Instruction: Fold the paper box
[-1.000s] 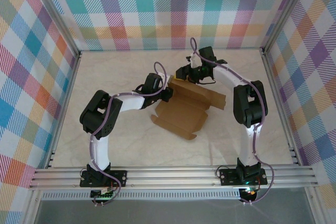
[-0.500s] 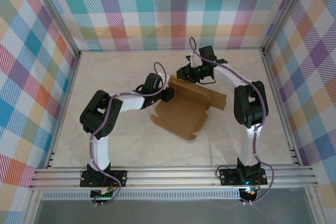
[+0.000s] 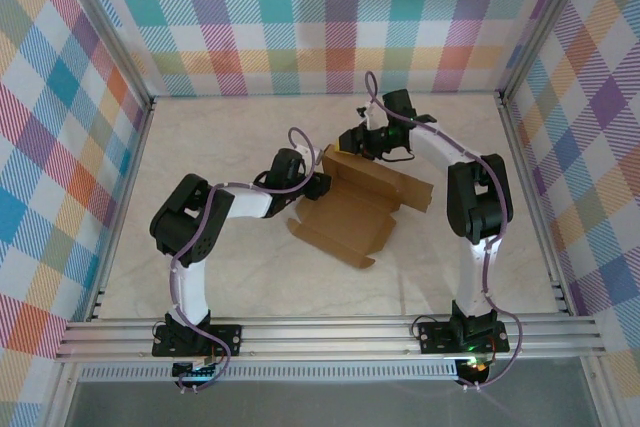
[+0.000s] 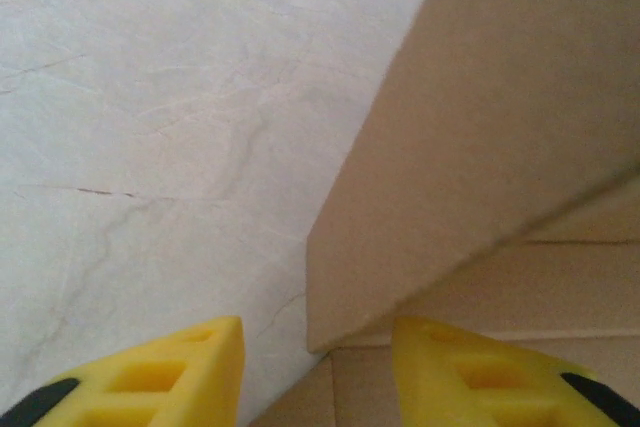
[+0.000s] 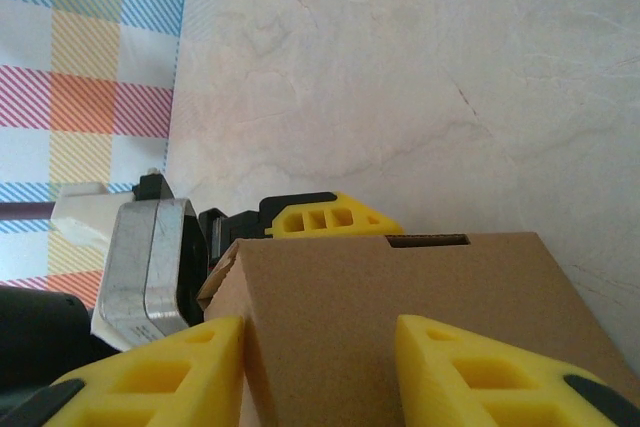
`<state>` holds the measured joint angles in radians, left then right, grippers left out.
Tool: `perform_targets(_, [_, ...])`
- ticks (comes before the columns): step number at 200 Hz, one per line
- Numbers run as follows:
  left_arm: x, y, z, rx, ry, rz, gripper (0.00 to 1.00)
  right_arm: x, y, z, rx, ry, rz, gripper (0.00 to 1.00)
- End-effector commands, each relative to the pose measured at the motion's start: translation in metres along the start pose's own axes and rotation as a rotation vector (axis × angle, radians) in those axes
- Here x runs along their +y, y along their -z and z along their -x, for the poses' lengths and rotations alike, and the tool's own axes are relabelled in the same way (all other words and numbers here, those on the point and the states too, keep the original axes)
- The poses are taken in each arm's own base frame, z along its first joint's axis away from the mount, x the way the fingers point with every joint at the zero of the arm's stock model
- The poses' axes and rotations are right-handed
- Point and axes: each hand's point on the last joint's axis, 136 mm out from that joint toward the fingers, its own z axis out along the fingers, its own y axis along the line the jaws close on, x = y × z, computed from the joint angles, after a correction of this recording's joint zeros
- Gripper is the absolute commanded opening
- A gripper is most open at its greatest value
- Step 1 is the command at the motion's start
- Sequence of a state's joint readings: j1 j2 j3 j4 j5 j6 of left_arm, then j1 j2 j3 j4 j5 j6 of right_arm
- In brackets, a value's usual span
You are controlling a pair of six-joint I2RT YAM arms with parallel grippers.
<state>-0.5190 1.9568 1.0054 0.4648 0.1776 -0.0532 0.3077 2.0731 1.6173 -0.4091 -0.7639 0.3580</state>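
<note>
Left gripper (image 4: 316, 335) has its chunky yellow plastic fingers (image 4: 190, 367) apart. The thin corner of a raised cardboard flap stands between them, and neither finger visibly presses it. Right gripper (image 5: 320, 332) sits over a flat cardboard panel with a narrow slot cut near its far edge. I cannot tell whether its hollow-ribbed yellow fingers (image 5: 150, 377) pinch the card. From above, the paper box (image 3: 350, 215) is plain matte brown cardboard, half-formed, in the middle of the table (image 3: 220, 137). Its base sheet with notched tabs lies flat, and a long wall stands along its far side. The table is pale and marble-veined, with pastel plaid walls (image 3: 340, 7) around it.
</note>
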Motion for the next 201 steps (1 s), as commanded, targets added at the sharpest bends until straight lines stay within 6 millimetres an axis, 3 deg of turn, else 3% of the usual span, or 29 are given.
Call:
perform_targets(1, [0.003, 0.007, 0.030, -0.092, -0.020, 0.000, 0.38, -0.036, -0.011, -0.025, 0.068, -0.103, -0.075, 0.42])
perform_targets(100, [-0.018, -0.003, 0.041, -0.166, -0.194, -0.124, 0.35, -0.029, -0.015, -0.026, 0.087, -0.126, 0.007, 0.43])
perform_targets(140, [-0.017, -0.012, 0.045, -0.161, -0.162, -0.128, 0.27, -0.026, -0.016, -0.024, 0.088, -0.141, 0.041, 0.43])
perform_targets(152, [-0.017, -0.012, 0.046, -0.162, -0.159, -0.129, 0.20, -0.026, -0.017, -0.024, 0.088, -0.144, 0.046, 0.43])
perform_targets(201, [-0.012, -0.017, 0.046, -0.146, -0.133, -0.099, 0.12, -0.023, -0.016, -0.025, 0.089, -0.152, 0.067, 0.42])
